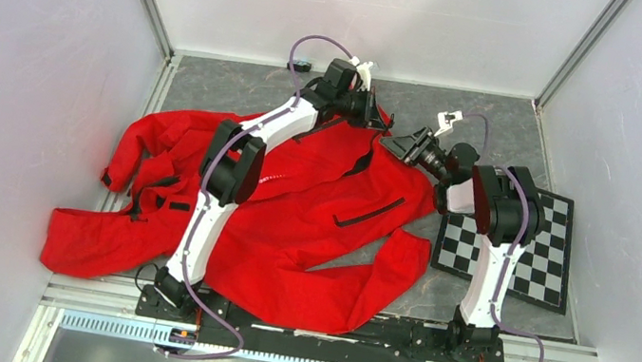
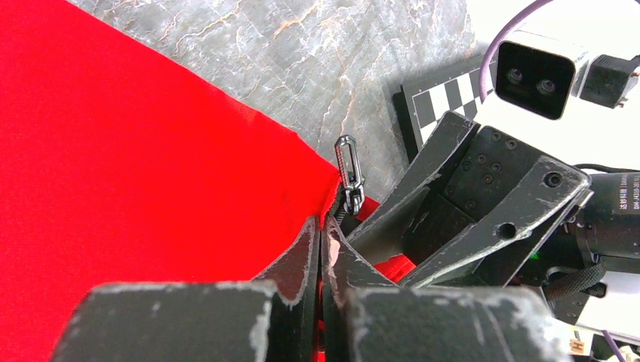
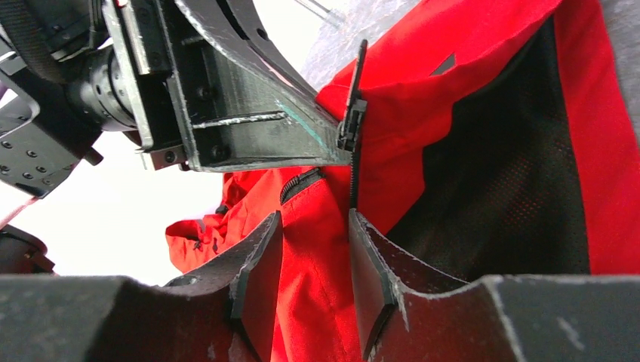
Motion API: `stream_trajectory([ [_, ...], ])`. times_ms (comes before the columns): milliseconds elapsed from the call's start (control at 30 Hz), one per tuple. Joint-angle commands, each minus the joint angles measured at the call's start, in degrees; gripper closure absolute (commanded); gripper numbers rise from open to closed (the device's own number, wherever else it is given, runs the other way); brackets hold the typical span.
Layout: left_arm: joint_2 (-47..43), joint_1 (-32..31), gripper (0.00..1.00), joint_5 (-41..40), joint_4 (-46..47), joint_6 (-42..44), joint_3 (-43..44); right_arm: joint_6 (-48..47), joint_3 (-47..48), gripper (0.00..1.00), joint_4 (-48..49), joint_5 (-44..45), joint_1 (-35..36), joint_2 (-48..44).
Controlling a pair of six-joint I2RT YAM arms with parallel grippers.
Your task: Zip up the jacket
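From above, the red jacket (image 1: 310,227) sprawls over the grey marbled table (image 1: 489,120). Its sleeves reach the left rail and the near edge, and bare stone lies behind it. A checkerboard (image 1: 536,256) sits to the right.

At the left wrist, the left gripper (image 2: 321,253) is pinched flat on the jacket's toothed zipper edge, with the metal zipper pull (image 2: 349,170) upright just beyond.

At the right wrist, the right gripper (image 3: 313,256) stands parted and holds nothing. The zipper tape (image 3: 353,181) runs into its gap, beside black mesh lining (image 3: 506,173).
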Motion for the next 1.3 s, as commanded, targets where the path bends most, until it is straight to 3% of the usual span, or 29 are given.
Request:
stream_trajectory([
  [0, -2.14, -0.03, 0.98, 1.09, 3.95, -2.72, 0.11, -4.43, 0.43, 0.59, -2.81, 2.38, 0.77, -3.92],
  [133, -2.13, 0.01, 0.98, 1.55, 4.07, -2.95, -0.08, -5.39, 0.66, 0.72, -3.85, 3.52, 0.85, -4.91],
  [267, -2.77, 0.09, 0.98, 0.74, 3.13, -1.12, -0.59, -8.08, 0.33, 0.99, -6.28, 3.68, 0.84, -6.89],
  [400, -3.38, 0.38, 0.98, -0.46, 2.48, 1.03, -0.23, -14.70, -0.27, 1.00, -15.01, 3.18, 0.64, -10.60],
  [567, -4.29, 0.35, 0.98, -0.84, 2.88, 4.52, -0.47, -29.16, 2.95, 1.00, -38.20, 2.23, -0.87, -15.37],
  [767, -8.05, -0.45, 0.98, -4.26, 4.58, 12.64, -5.04, -52.96, 16.03, 1.00, -67.15, 1.46, -2.52, -14.10],
  [967, -10.94, -1.96, 0.98, -8.51, 2.98, 20.69, -6.51, -56.90, 22.54, 1.00, -72.52, -3.37, -2.58, -11.21],
  [1267, -11.85, -4.31, 0.98, -11.93, 0.41, 28.46, -5.64, -53.96, 22.08, 1.00, -72.48, -6.62, -2.33, -11.92],
])
